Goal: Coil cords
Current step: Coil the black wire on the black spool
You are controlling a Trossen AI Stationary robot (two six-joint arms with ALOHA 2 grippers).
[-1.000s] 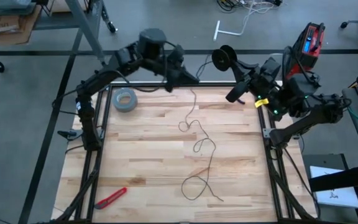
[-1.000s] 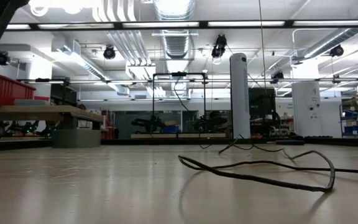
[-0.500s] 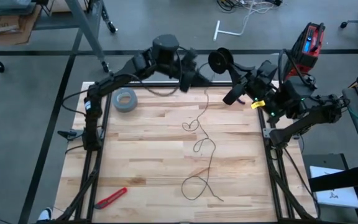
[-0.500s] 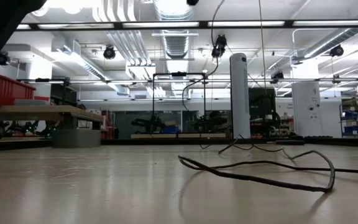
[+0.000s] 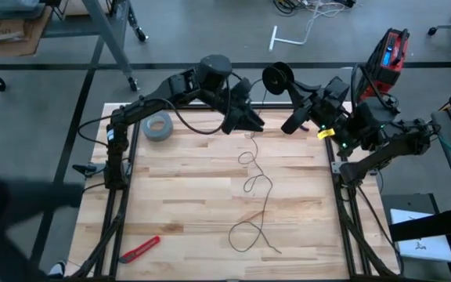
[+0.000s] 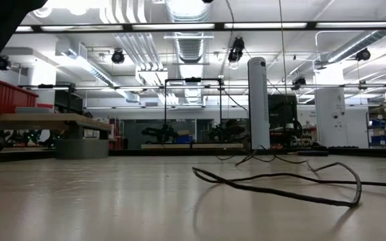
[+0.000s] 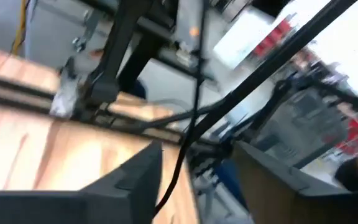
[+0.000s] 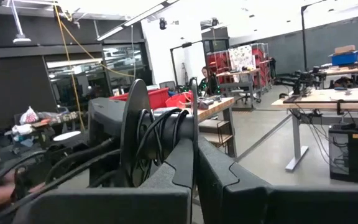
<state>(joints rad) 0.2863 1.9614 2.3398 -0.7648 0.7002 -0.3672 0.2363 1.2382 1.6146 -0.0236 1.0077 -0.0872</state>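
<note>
While right end effector (image 5: 291,88) clamps reel (image 5: 277,77).

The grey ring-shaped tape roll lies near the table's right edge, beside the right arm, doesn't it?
Not quite: the grey ring-shaped tape roll lies near the wooden table's left edge, beside the left arm, as the high view shows.

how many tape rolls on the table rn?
1. The grey tape roll lies flat near the table's far left corner, beside the left arm. Another could be hidden under the arms.
</note>
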